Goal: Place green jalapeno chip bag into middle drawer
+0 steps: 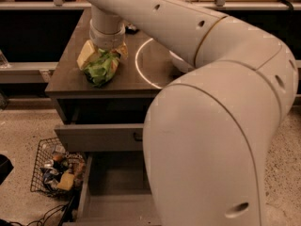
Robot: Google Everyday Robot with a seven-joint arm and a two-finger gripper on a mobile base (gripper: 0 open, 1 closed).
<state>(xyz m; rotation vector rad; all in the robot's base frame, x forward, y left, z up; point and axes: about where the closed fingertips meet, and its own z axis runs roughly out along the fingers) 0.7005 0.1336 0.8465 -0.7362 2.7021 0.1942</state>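
Note:
The green jalapeno chip bag lies on the dark counter top, near its left front corner. My gripper hangs from the big white arm straight over the bag's far end and reaches down around it. The bag rests on the counter. The middle drawer stands pulled out low at the front, its flat floor bare; my arm hides its right part. Above it another drawer with a grey front and a small dark handle is pulled out a little.
A white bowl sits right of the bag on the counter, mostly behind my arm, beside a white ring mark. A wire basket with several packets stands on the speckled floor left of the drawers. Cables lie below it.

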